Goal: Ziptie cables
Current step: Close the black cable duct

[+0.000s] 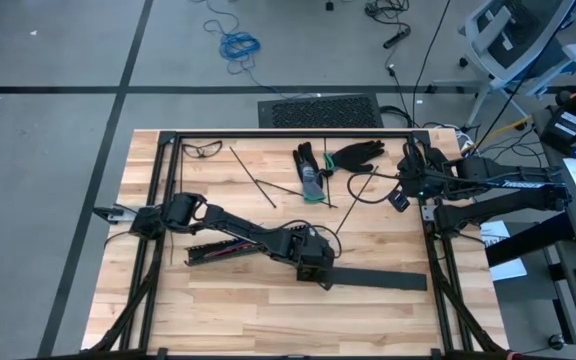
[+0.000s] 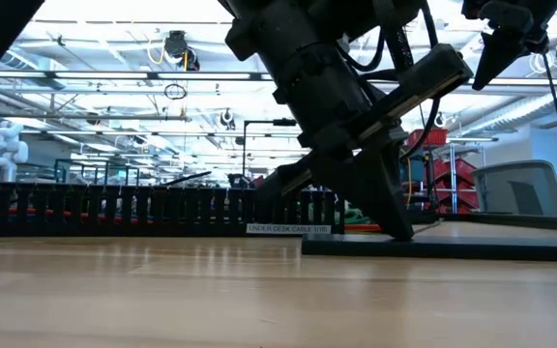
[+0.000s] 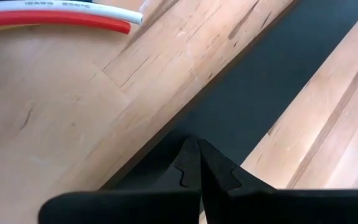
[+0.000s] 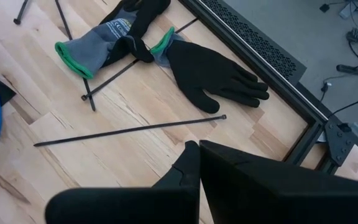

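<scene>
A: Where were the tools?

B: The left tool (image 1: 317, 268) was down at the middle of the table (image 1: 248, 310), fingers together on nothing, its tips over a flat black strip (image 1: 378, 279). The right tool (image 1: 405, 170) hung near the table's right rear corner, also pressed together and empty.

A: And the cables?

B: The cables (image 3: 61, 17) lay loose just beside the left tool, white and red ends showing. The zipties (image 4: 129, 129) lay scattered near a pair of gloves (image 4: 166, 56).

A: How would they handle?

B: Probably light and limp; the wires would sag unless gathered mid-length. The zipties looked thin and springy, best pinched near one end. A slotted black tray showed.
</scene>
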Motion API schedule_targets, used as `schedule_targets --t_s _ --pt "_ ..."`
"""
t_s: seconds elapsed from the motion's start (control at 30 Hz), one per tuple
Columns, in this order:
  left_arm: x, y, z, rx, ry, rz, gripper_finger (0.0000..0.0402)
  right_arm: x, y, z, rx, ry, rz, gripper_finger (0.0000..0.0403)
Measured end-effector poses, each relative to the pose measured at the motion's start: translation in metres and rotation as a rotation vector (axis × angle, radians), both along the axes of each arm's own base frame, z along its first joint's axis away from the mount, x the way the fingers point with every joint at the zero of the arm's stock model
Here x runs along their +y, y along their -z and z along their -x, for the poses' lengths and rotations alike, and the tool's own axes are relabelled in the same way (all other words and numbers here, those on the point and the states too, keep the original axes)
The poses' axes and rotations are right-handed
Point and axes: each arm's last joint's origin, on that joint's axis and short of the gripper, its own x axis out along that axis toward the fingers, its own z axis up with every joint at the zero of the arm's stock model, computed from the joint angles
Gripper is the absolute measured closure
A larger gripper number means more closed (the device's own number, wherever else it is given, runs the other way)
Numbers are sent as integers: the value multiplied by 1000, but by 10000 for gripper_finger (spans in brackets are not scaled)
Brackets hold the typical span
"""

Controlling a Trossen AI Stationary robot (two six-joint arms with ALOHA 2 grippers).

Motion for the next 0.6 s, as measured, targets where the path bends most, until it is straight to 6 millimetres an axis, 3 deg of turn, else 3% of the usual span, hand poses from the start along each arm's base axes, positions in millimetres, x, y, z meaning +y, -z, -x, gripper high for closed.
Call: schedule_targets --t_s 0.17,0.33,0.47,0.6 --pt "-6 -10 3 -23 54 -21 393 0 0 0 1 0 0 403" --pt "-7 -37 6 -103 95 -33 349 0 0 0 0 0 -1 403" --pt "-4 -76 10 -254 220 -79 300 3 -1 -6 -40 -88 -98 399" --pt "1 -133 34 -369 403 -218 260 17 6 -26 -123 -325 -348 370"
